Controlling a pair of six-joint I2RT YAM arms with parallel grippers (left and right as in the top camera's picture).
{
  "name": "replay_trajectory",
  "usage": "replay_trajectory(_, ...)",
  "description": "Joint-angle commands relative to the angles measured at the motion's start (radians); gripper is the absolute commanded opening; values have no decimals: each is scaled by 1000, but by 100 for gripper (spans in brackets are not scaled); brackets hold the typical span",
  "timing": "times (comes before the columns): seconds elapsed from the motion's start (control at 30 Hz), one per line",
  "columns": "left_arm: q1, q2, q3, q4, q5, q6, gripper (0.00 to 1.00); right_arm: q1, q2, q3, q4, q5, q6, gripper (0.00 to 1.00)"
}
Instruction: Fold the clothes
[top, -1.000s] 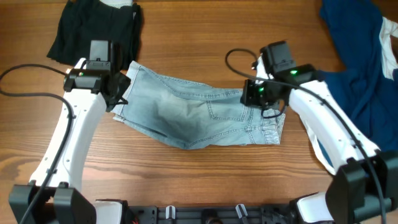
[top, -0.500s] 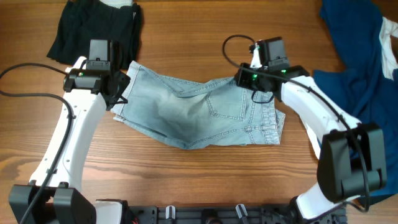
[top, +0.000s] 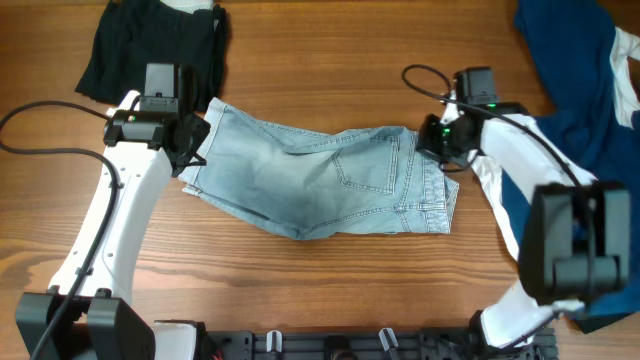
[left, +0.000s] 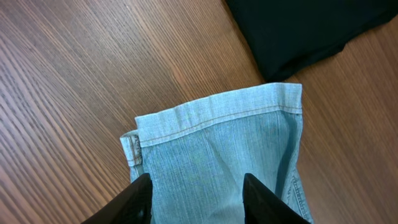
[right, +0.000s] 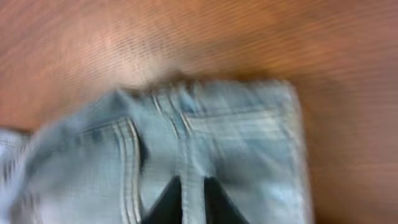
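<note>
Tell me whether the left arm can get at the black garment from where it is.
Probably yes. The black garment lies just beyond the left gripper, the end of the shorts between; its fingers stand apart over the denim shorts' hem.

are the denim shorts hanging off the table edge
No, overhead the denim shorts lie wholly on the wooden tabletop, near its middle.

Setting: a reddish-brown wooden surface (top: 320, 60) with long dark grain lines running left to right, filling the overhead view from near edge to far edge. Light is even and diffuse, shadows soft. Wrist views show the same grain close up (left: 62, 74), one view blurred (right: 186, 31).
</note>
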Motion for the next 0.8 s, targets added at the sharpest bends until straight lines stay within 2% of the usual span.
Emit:
replay_trajectory(0.0, 2, 9, -15, 6, -25, 5, 48, -54, -101, 10, -134, -1, -103, 30)
replay_trajectory(0.1, 2, 10, -15, 18, -24, 5, 50, -65, -114, 9, -262, 0, -147, 43)
replay_trajectory(0.2, 2, 13, -15, 21, -24, 5, 51, -53, -113, -19, -290, 3, -164, 50)
replay_trajectory(0.27, 2, 13, -15, 20, -24, 5, 51, -51, -113, -57, -264, 3, -159, 50)
replay_trajectory(0.43, 2, 13, -15, 18, -24, 5, 61, -52, -113, -151, -179, 87, -108, 49)
replay_trajectory(0.53, 2, 13, -15, 18, -24, 5, 61, -52, -113, -168, -154, 85, -111, 40)
replay_trajectory(0.63, 2, 13, -15, 18, -24, 5, 61, -52, -121, -167, -144, 86, -98, 8)
replay_trajectory(0.67, 2, 13, -15, 18, -24, 5, 61, -52, -130, -166, -143, 87, -89, 4)
replay_trajectory(0.77, 2, 13, -15, 17, -24, 5, 61, -52, -191, -166, -148, 89, -77, 4)
